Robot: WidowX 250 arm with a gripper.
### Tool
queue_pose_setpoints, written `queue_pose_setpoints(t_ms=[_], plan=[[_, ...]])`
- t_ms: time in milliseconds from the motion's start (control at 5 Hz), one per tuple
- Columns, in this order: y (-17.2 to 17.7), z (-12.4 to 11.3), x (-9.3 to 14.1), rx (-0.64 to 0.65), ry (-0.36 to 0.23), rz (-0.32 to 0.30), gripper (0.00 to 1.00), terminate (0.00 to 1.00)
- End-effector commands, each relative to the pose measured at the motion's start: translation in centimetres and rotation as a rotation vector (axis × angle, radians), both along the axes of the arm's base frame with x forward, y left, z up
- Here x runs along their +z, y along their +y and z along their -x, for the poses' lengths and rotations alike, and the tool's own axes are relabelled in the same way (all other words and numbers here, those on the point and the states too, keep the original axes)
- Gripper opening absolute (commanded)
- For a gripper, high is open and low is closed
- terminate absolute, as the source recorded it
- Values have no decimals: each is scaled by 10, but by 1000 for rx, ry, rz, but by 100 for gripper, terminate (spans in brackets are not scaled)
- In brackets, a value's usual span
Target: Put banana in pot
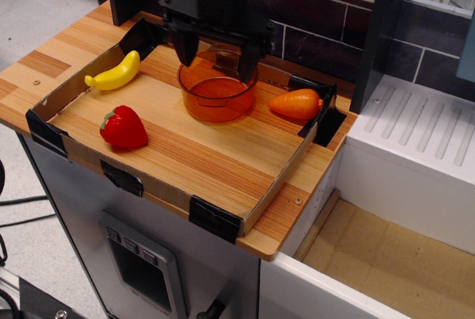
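Yellow toy banana point(115, 73) is lying flat in the upper left of the frame, in the left corner of the cardboard-edged tray point(223, 219) on your wooden tabletop point(44, 59). Your black end effector point(215, 58) hangs over the orange see-through pot point(217, 87) near top center, fingers spread wide, holding nothing. Red bell pepper sits below the banana, well apart from the pot. Orange carrot point(296, 103) lies just right of the pot.
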State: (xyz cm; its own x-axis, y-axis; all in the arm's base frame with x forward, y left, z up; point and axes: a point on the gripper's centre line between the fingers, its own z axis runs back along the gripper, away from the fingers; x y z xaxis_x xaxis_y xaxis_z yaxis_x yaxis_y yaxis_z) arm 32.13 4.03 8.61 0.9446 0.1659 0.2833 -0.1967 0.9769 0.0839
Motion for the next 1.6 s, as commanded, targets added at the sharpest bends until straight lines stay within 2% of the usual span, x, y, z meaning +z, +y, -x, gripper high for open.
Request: queue_pose_setpoints(t_ms=[0, 200, 400, 600, 800, 1000, 1200, 1400], plan=[[27, -4, 27, -108, 113, 26, 100, 0], [52, -9, 33, -153, 164, 38, 100, 0], [72, -8, 41, -230, 191, 2, 100, 0], [90, -5, 37, -288, 218, -5, 100, 0], [105, -5, 17, -355, 218, -3, 100, 0], [113, -9, -2, -389, 215, -30, 100, 0], [122, -12, -16, -384, 213, -30, 100, 0], [131, -17, -28, -369, 239, -30, 100, 0]])
